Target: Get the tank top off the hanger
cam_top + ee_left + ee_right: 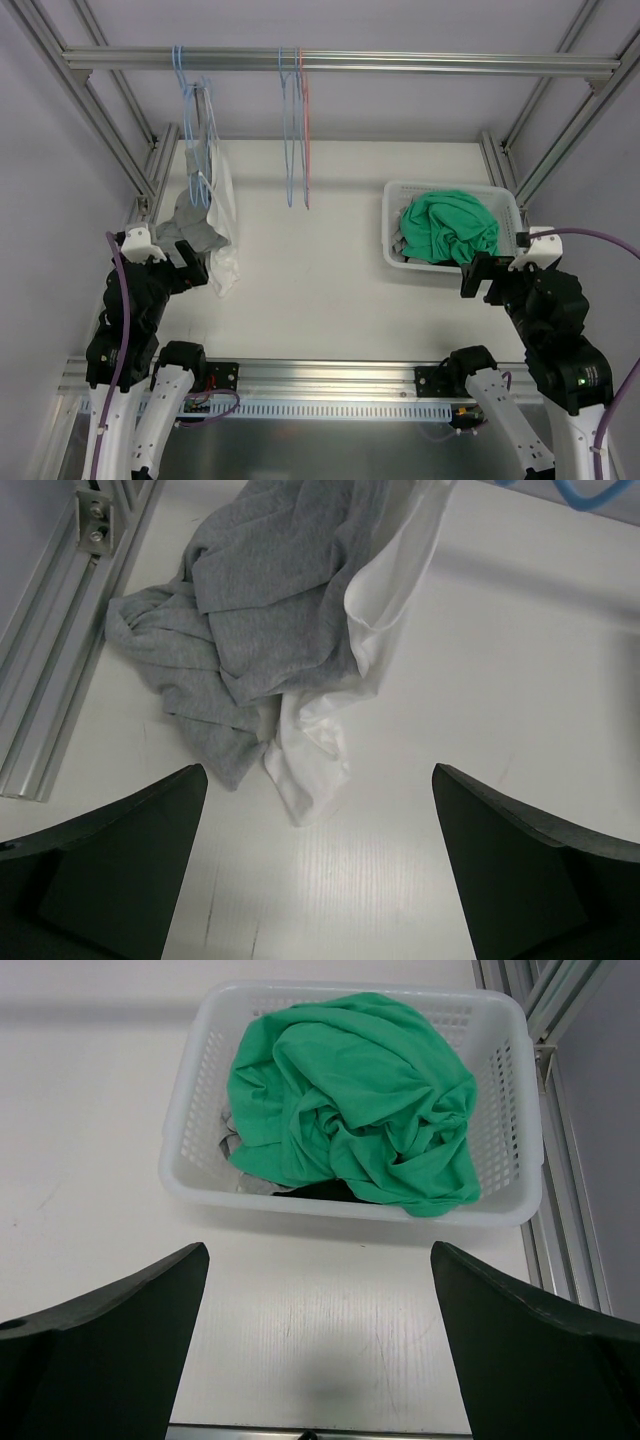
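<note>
A white tank top (224, 215) hangs from a blue hanger (196, 130) on the overhead rail at the left, and its lower end reaches the table. In the left wrist view the white tank top (385, 610) drapes down beside a crumpled grey garment (250, 620). A bit of the blue hanger (590, 492) shows at the top right. My left gripper (195, 268) is open just in front of the cloth's lower tip, and its jaws (318, 772) hold nothing. My right gripper (478, 275) is open and empty over bare table in front of the basket.
A white basket (390, 225) at the right holds a green garment (450, 228); the right wrist view looks at this basket (180, 1160). Empty blue and pink hangers (297, 130) hang mid-rail. Aluminium frame posts (150, 170) flank both sides.
</note>
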Robot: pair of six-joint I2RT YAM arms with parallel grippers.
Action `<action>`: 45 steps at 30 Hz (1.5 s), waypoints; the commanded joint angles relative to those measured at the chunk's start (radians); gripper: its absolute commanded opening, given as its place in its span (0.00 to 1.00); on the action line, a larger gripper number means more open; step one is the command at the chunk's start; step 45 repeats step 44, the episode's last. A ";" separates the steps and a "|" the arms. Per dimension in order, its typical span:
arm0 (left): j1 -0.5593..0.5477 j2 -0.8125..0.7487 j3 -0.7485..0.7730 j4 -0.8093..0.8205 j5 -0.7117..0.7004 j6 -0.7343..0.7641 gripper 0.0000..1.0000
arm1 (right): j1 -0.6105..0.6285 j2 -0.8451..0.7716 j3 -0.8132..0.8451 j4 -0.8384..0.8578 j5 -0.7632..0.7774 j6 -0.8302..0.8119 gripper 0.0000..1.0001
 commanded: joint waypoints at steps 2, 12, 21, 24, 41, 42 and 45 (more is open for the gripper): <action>0.005 0.000 -0.013 0.010 0.048 -0.013 0.99 | 0.008 -0.003 -0.024 0.027 0.043 0.007 0.99; 0.005 -0.033 -0.025 0.018 0.053 -0.016 0.99 | 0.008 -0.058 -0.070 0.049 0.057 -0.014 0.99; -0.002 -0.036 -0.029 0.021 0.057 -0.016 0.98 | 0.008 -0.074 -0.095 0.084 0.108 -0.005 1.00; -0.005 -0.041 -0.029 0.021 0.057 -0.016 0.99 | 0.010 -0.078 -0.101 0.086 0.112 -0.013 1.00; -0.011 -0.066 -0.033 0.021 0.045 -0.018 0.99 | 0.010 -0.057 -0.104 0.078 0.108 -0.016 0.99; -0.011 -0.067 -0.033 0.021 0.045 -0.018 0.99 | 0.010 -0.052 -0.104 0.078 0.114 -0.014 1.00; -0.011 -0.067 -0.033 0.023 0.044 -0.018 0.99 | 0.010 -0.051 -0.104 0.073 0.115 -0.016 1.00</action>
